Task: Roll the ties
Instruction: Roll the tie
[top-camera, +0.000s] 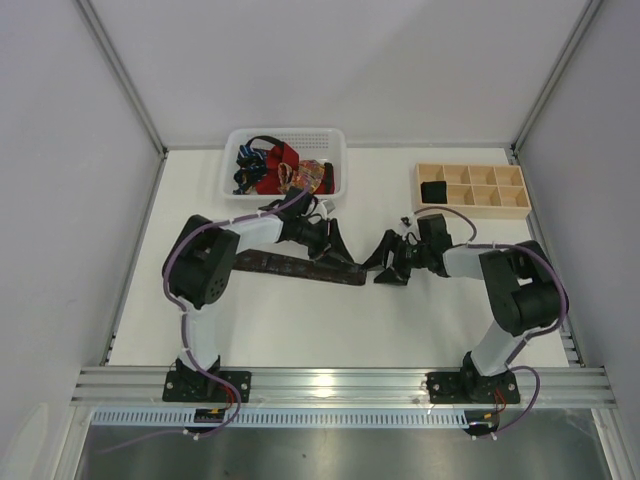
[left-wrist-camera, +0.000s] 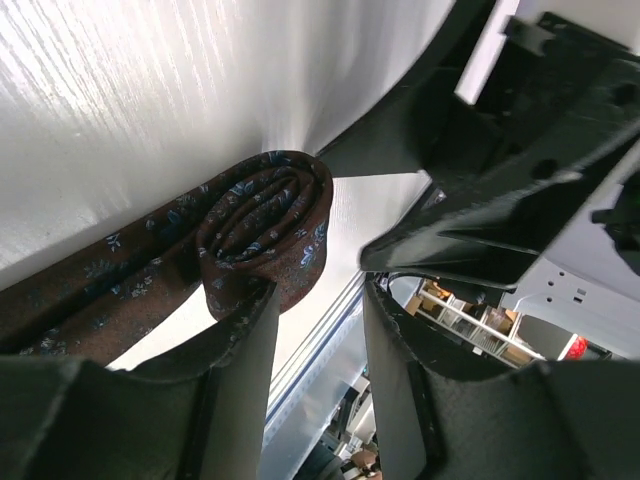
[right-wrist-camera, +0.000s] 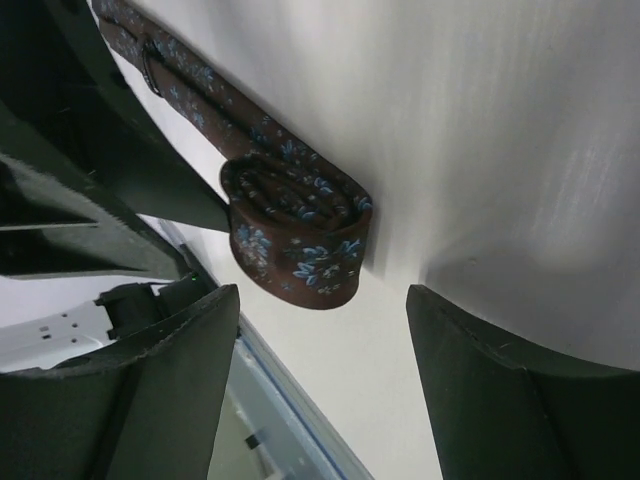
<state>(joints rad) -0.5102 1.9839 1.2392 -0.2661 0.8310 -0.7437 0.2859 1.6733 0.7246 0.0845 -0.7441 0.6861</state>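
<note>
A dark brown tie (top-camera: 290, 267) with small blue flowers lies flat across the middle of the table. Its right end is wound into a short roll (left-wrist-camera: 265, 215), also seen in the right wrist view (right-wrist-camera: 300, 235). My left gripper (top-camera: 340, 252) hovers over that end from behind, jaws open (left-wrist-camera: 315, 300); one finger (left-wrist-camera: 240, 320) rests against the roll's edge, and nothing is between the jaws. My right gripper (top-camera: 383, 270) faces the roll from the right, open (right-wrist-camera: 325, 315), and the roll sits just beyond its fingertips. More ties (top-camera: 280, 168), red and blue, are heaped in the basket.
A white mesh basket (top-camera: 335, 140) stands at the back centre. A pale wooden tray (top-camera: 475, 205) with square compartments sits at the back right, a dark roll (top-camera: 433, 190) in one cell. The metal rail (top-camera: 340, 382) runs along the near edge.
</note>
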